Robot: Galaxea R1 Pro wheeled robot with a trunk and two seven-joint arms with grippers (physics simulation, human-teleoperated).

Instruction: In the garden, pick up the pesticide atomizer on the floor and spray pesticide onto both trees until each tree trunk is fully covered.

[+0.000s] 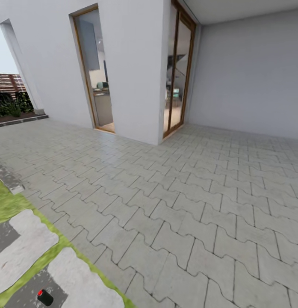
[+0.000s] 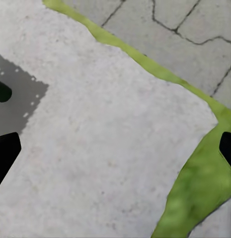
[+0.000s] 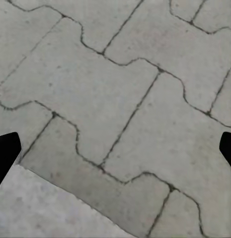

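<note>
A: Where's the atomizer (image 1: pixel 45 297)?

B: At the bottom left of the head view, lying on its side on the shadowed part of a pale slab (image 1: pixel 27 295), red top toward the upper left, black body running down to the right. One of it, no more.

A: And which way from the grippers?

B: On the robot's left side, low and close in. The left gripper (image 2: pixel 115 148) looks down on a pale slab (image 2: pixel 105 148) edged with grass (image 2: pixel 194 193); a dark shadow's corner sits to one side there, with a small dark shape (image 2: pixel 2 91) at the frame's edge that may be the bottle, though I can't tell. The right gripper (image 3: pixel 115 148) hangs over interlocking paving (image 3: pixel 120 89), with a pale slab's corner just showing. So the left arm is the nearer, I'd judge.

A: Jaws?

B: Both grippers are spread wide, fingertips at opposite edges of their views, nothing between them.

A: So the coming move?

B: Likely bring the left gripper over the shadowed slab and set its fingers across the bottle's long axis.

A: Trees?

B: I can't count any. One white house wall (image 1: pixel 136 64), two glazed doors, a strip of fence (image 1: pixel 10 83) with shrubs far left.
</note>
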